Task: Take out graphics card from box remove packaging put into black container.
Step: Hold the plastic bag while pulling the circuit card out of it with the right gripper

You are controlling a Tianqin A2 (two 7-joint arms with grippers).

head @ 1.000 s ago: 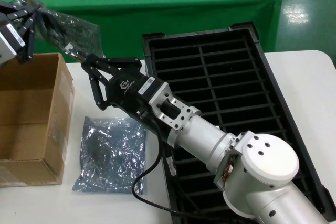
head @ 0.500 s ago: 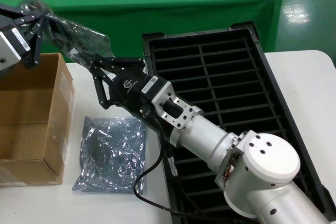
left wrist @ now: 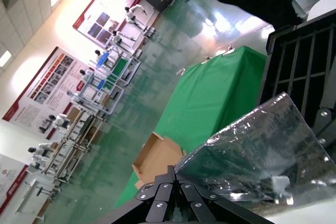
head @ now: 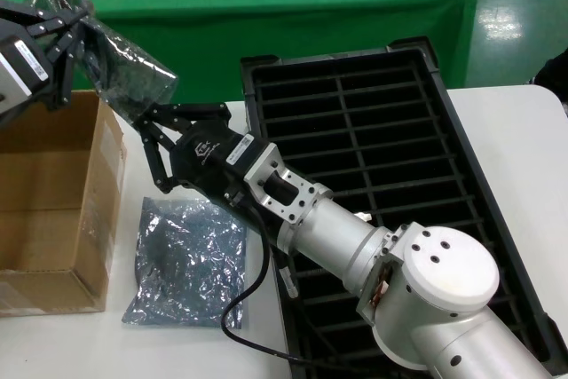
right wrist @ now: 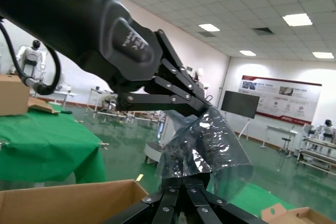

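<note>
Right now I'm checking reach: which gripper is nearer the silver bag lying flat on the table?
Right. The right gripper hangs just above the flat bag's far edge; the left gripper is higher, over the cardboard box, clamping another antistatic bag.

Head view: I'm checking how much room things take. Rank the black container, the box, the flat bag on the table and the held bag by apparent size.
1. Black container
2. Box, partly cut off
3. Flat bag
4. Held bag, raised nearer the camera, so unsure
</note>
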